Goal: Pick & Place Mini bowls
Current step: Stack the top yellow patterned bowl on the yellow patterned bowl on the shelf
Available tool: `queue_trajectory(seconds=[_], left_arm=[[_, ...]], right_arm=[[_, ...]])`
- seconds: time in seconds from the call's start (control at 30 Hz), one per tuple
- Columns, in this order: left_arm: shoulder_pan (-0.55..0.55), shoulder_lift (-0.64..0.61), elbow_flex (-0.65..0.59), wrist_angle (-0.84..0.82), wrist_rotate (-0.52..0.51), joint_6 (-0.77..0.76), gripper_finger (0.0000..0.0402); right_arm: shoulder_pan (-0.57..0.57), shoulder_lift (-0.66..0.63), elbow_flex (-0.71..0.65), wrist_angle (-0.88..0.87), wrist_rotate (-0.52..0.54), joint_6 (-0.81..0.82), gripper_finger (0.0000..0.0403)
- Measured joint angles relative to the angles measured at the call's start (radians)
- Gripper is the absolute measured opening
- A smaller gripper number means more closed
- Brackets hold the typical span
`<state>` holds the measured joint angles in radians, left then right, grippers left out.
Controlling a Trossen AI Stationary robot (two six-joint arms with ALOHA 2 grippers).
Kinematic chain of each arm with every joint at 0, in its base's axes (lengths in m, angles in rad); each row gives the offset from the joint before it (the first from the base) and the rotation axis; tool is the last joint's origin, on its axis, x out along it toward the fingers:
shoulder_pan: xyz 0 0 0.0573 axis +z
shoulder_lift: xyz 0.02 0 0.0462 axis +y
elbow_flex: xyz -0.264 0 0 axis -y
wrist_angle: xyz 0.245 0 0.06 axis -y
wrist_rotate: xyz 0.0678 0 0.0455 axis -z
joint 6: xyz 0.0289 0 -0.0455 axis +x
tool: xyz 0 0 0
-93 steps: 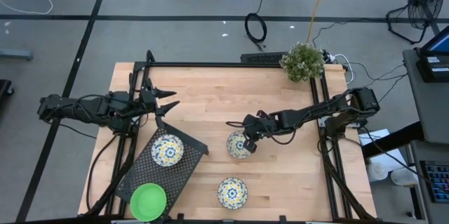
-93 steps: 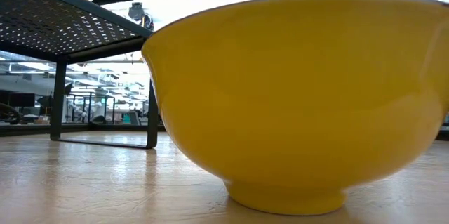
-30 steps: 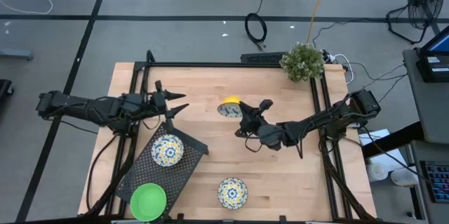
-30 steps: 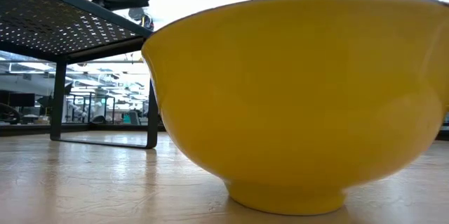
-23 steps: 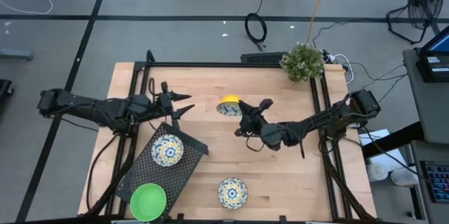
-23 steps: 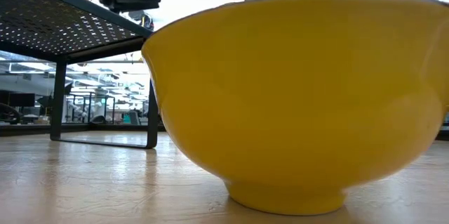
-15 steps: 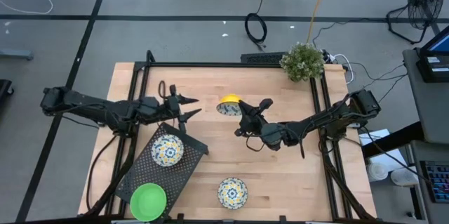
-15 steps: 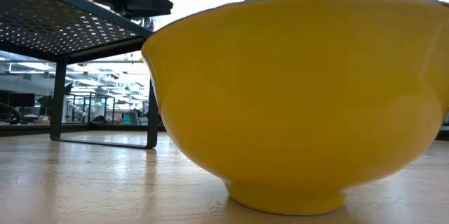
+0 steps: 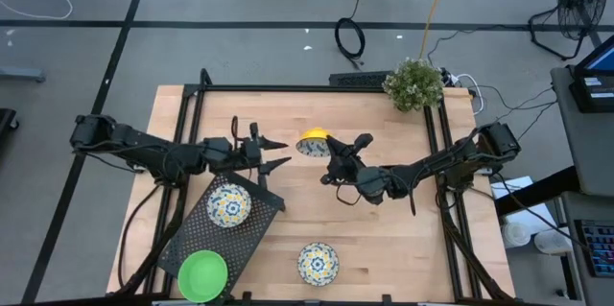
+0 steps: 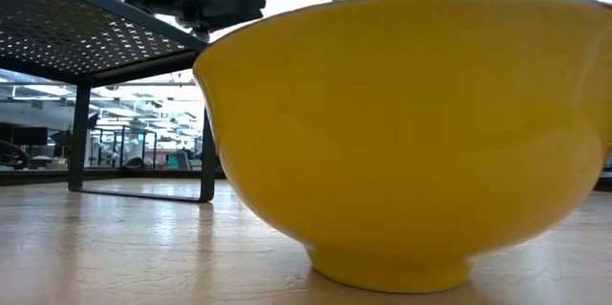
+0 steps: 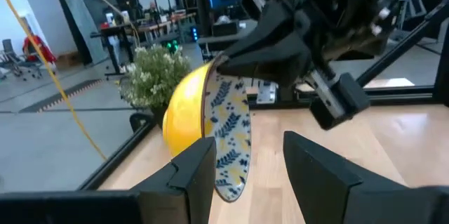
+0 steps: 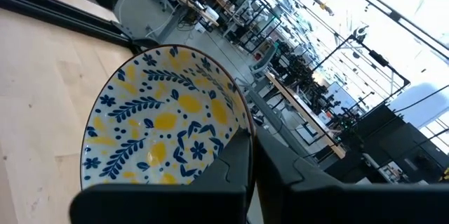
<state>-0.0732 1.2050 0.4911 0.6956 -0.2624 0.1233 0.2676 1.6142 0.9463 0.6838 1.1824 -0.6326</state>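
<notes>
Mini bowls sit in several places, and one of them, a small round bowl with a yellow outside and a white inside patterned in blue and yellow flowers (image 9: 312, 143), is pinched by its rim between the clenched fingers of the right gripper (image 9: 331, 147). In the right wrist view the dark fingers (image 12: 235, 157) meet on the rim of this floral bowl (image 12: 161, 126), one inside and one outside the wall, with the patterned hollow facing the camera. The bowl is tipped on edge above the far middle of the light wooden table (image 9: 384, 239). In the left wrist view it hangs just ahead of the left fingers (image 11: 193, 171), apart from them, rim toward the camera (image 11: 221, 136).

The left gripper (image 9: 273, 153) has its fingers spread and empty; it points at the held bowl from just beside it, over the far corner of the black perforated mesh tray (image 9: 259, 229). A second floral bowl (image 9: 229, 205) rests on that tray, and a plain bright green plastic bowl (image 9: 203, 274) lies at the tray's near end. A third floral bowl (image 9: 317, 262) stands on the bare table near the front edge; in the low view its yellow side (image 10: 402, 133) fills most of the picture. A small green potted plant (image 9: 414, 83) stands at the table's far right corner.
</notes>
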Motion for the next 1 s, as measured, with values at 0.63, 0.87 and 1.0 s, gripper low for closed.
queue_trajectory(seconds=[0.63, 0.87, 1.0], left_arm=[[0.046, 0.067, 0.053, 0.003, -0.036, -0.023, 0.0172], [0.046, 0.067, 0.053, -0.006, -0.036, -0.024, 0.0172], [0.045, 0.067, 0.053, -0.009, -0.052, -0.024, 0.0173]], right_arm=[[0.000, 0.000, 0.000, 0.050, -0.027, -0.007, 0.0000], [0.001, -0.001, 0.000, 0.100, -0.071, -0.006, 0.0000], [0.002, -0.001, 0.000, 0.137, -0.128, -0.008, 0.0000]])
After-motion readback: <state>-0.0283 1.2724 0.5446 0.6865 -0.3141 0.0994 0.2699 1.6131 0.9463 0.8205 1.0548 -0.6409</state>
